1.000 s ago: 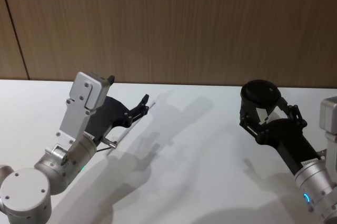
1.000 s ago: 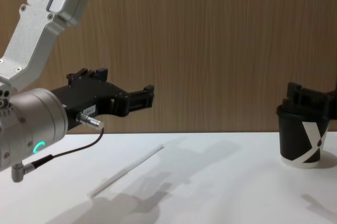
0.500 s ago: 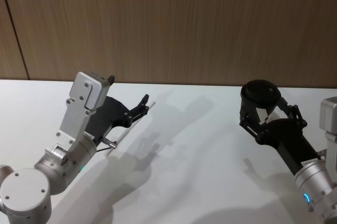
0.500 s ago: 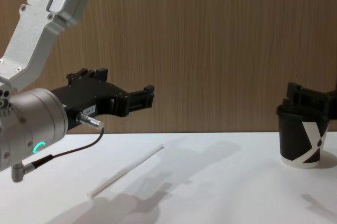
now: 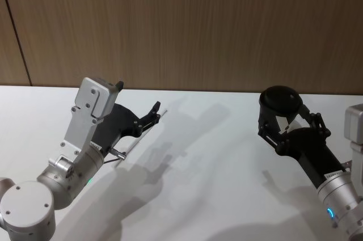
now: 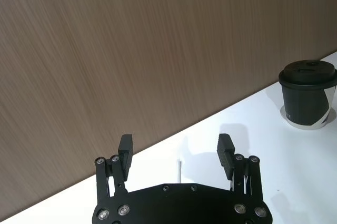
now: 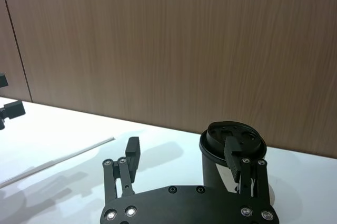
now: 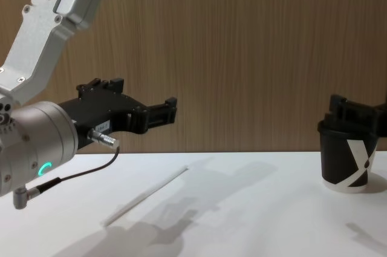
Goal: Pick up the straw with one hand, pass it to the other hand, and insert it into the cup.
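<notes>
No movement: one straw, one cup, left end effector, right end effector, both open, empty.

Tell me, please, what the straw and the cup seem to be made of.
Straw: plain white, no shine; paper or matte plastic, I cannot tell which. Cup: probably paper, matte black wall with printed white mark. Lid: looks like moulded black plastic, with raised shapes on top.

A white table spreads across the lower half of the head view, toward 6 o'clock, its surface plain and matte. Soft grey shadows lie on it near the centre. Behind it, from 9 through 12 to 3 o'clock, stands a brown wood-grain wall. A thin dark seam slants down the wall at 10 o'clock.
</notes>
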Robot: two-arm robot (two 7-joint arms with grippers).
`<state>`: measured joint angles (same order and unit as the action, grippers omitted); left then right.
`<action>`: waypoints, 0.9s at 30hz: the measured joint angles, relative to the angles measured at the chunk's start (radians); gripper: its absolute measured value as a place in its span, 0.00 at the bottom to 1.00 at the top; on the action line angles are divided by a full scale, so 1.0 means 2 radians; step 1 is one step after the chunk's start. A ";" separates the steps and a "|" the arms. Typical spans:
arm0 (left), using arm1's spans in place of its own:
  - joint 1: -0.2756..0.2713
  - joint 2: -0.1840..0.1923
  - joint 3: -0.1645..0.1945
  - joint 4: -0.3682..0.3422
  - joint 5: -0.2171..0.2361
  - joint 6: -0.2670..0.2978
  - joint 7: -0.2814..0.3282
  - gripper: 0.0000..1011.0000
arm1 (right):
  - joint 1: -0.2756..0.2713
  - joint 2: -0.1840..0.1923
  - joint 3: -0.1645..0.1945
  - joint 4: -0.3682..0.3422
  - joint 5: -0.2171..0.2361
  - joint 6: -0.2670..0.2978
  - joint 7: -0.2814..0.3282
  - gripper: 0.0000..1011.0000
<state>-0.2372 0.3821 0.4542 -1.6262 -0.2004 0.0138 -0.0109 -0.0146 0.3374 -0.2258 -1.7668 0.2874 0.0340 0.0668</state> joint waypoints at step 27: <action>0.000 0.000 0.000 0.000 0.000 0.000 0.000 0.99 | 0.000 0.000 0.000 0.000 0.000 0.000 0.000 0.99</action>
<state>-0.2372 0.3821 0.4542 -1.6262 -0.2004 0.0138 -0.0109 -0.0147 0.3374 -0.2258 -1.7668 0.2874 0.0340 0.0668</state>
